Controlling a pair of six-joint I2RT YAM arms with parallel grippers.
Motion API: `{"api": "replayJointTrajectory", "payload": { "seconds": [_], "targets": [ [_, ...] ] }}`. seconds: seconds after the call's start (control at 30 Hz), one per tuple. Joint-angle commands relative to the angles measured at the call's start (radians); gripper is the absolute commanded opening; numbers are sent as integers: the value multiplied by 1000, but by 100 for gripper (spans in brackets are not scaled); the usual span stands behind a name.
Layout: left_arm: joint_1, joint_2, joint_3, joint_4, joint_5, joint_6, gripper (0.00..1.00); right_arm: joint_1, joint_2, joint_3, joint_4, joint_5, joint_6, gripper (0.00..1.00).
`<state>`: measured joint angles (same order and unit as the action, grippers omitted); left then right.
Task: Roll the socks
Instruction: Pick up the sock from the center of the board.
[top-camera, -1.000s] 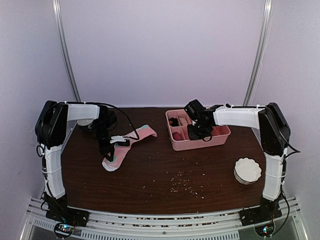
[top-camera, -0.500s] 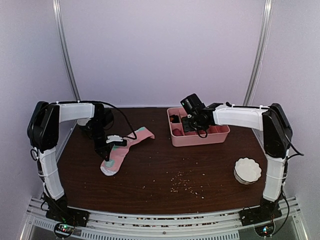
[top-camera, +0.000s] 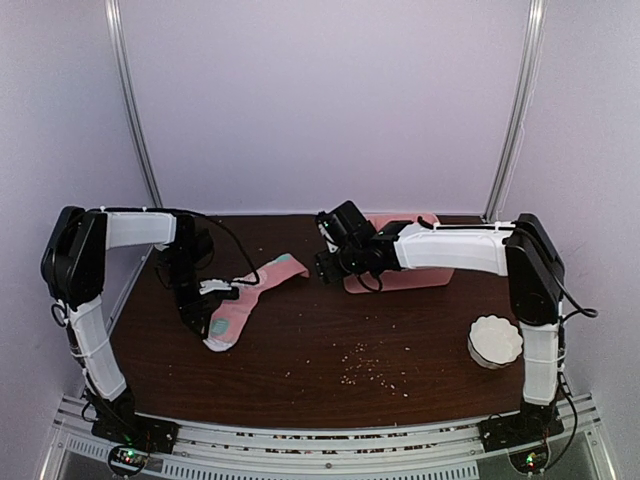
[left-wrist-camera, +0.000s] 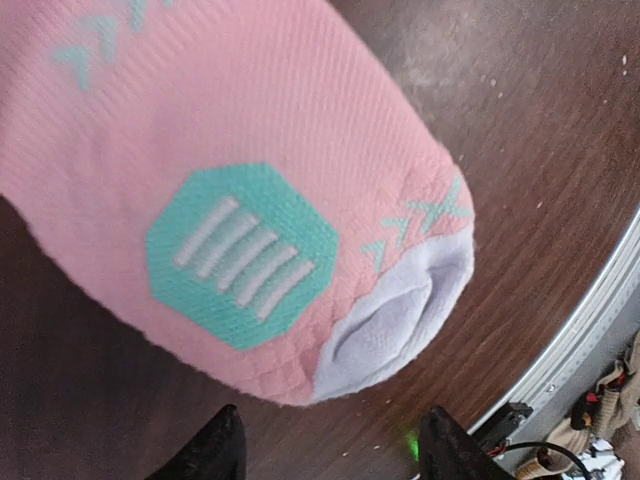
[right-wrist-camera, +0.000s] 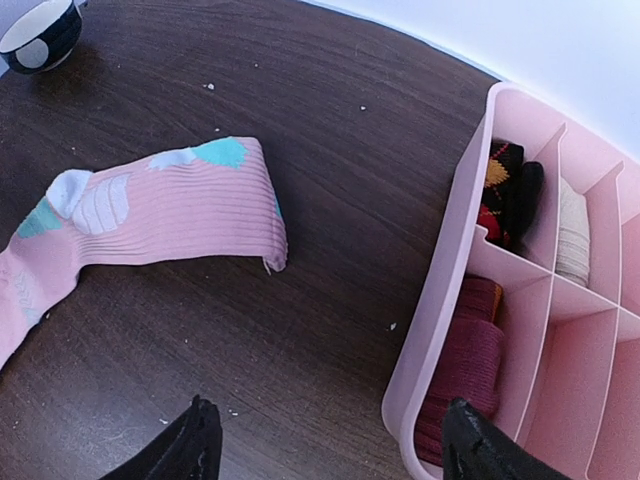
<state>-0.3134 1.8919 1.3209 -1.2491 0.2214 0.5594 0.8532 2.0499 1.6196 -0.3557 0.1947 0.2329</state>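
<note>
Layout as I see it: sock lies flat on the table, left of centre, running diagonally, toe end near-left and cuff end far-right. Left gripper sits low over the toe end. Divided tray is at the back, right of centre, apart from the cuff, with rolled bundles in its compartments. Right gripper is over the strip between cuff and tray. Small bowl is at the far left, behind the sock. Fluted dish is near right, well apart from the tray. Crumbs are scattered near centre, between sock and dish.
</note>
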Motion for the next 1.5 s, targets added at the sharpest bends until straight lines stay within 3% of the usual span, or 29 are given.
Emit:
{"api": "replayJointTrajectory", "payload": {
  "seconds": [0.0, 0.2, 0.23, 0.4, 0.43, 0.63, 0.83, 0.93, 1.13, 1.47],
  "targets": [
    [1, 51, -19, 18, 35, -50, 60, 1, -30, -51, 41, -10, 9, 75],
    [-8, 111, 10, 51, -23, -88, 55, 4, -94, -176, 96, -25, 43, 73],
    [-11, 119, 11, 59, -24, -90, 50, 3, -104, -193, 102, -26, 48, 72],
    [-21, 154, 59, 44, 17, -95, 3, 4, -154, -270, 118, -21, 69, 64],
    [-23, 150, 71, 33, 18, -93, 0, 4, -163, -281, 119, -19, 73, 62],
    [-55, 24, 209, -91, -130, -47, 0, 3, -219, -349, 152, -11, 67, 55],
    [-116, -105, 551, -270, -165, 29, 0, 6, -282, -441, 235, -47, 31, 66],
    [-192, -171, 584, -302, -187, 101, 0, 5, -309, -471, 255, -54, 40, 69],
    [-392, -218, 514, -291, -451, 188, 0, 6, -377, -519, 254, -81, 52, 69],
    [-567, -236, 754, -294, -376, 306, 0, 7, -488, -641, 255, -75, 68, 69]
  ]
}}
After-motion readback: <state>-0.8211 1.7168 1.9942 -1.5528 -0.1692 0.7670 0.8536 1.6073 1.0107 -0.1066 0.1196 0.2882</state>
